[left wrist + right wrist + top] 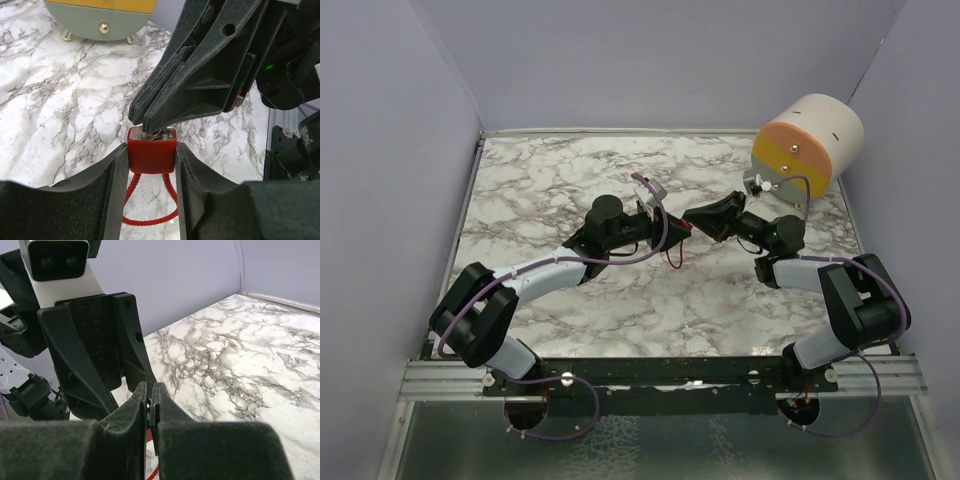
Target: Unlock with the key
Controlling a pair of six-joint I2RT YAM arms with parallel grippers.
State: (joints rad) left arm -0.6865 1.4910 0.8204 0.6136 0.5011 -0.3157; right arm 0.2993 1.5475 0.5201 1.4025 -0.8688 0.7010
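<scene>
My left gripper (674, 231) clamps the red lock (151, 155), right gripper (150, 401) pinched shut on the key (156, 133) atop it, loads of bare counter (650, 300) around.

The red padlock (151, 152) is upright and off the table, clamped between the fingers of the left gripper (150, 156), with its red coiled cable loop (149, 220) dangling below. At its silvery top face the key (156, 133) barely shows, pinched in the tips of the right gripper (144, 121).
</scene>
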